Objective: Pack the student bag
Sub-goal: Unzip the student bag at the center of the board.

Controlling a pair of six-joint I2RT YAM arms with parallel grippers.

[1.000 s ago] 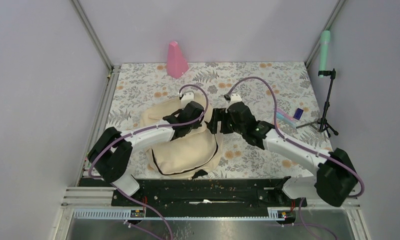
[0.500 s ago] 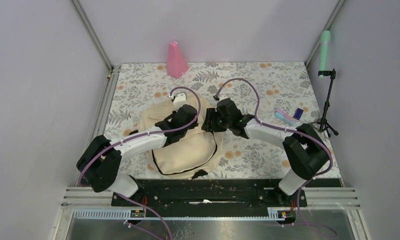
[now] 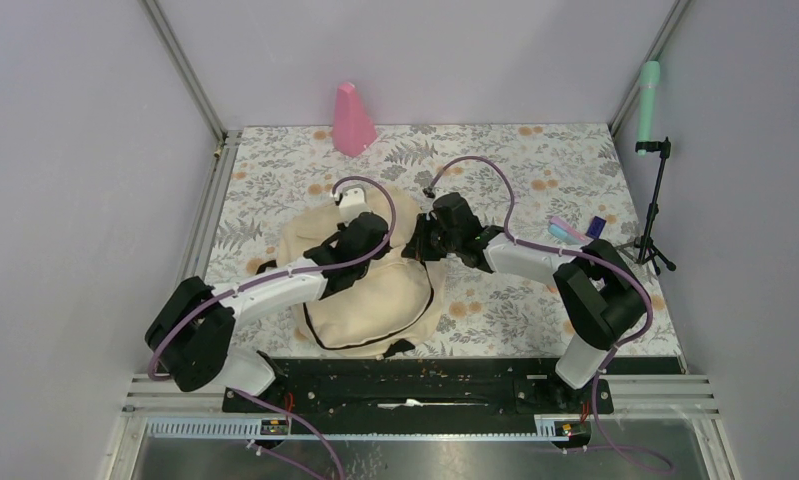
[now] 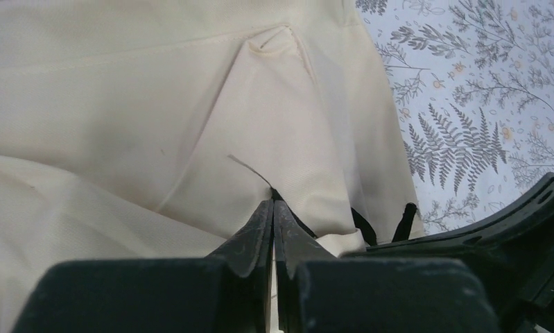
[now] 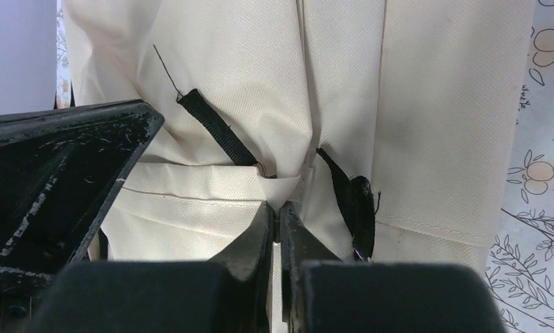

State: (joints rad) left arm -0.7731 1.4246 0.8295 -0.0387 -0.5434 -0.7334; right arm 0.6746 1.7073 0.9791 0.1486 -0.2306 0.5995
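Note:
The student bag [image 3: 375, 300], cream fabric with black straps and a dark zipper line, lies slumped on the floral table between my two arms. My left gripper [image 3: 380, 250] is on its upper part. In the left wrist view this gripper [image 4: 272, 202] is shut, its tips pinching the bag's cream fabric [image 4: 191, 125] where a black strip starts. My right gripper [image 3: 416, 245] meets the bag from the right. The right wrist view shows it [image 5: 279, 206] shut on a fold of cream fabric [image 5: 211, 187], beside a black strap [image 5: 215, 128] and a black pull [image 5: 357, 201].
A pink cone [image 3: 353, 120] stands at the back of the table. A green microphone [image 3: 650, 95] on a black stand [image 3: 658, 205] is at the right edge, with a small blue item [image 3: 596, 226] and a pink and light-blue item [image 3: 568, 232] beside it.
My right gripper moved left to the bag and went from open to shut on a fold of its fabric. The left arm shifted slightly left, still shut on the bag.

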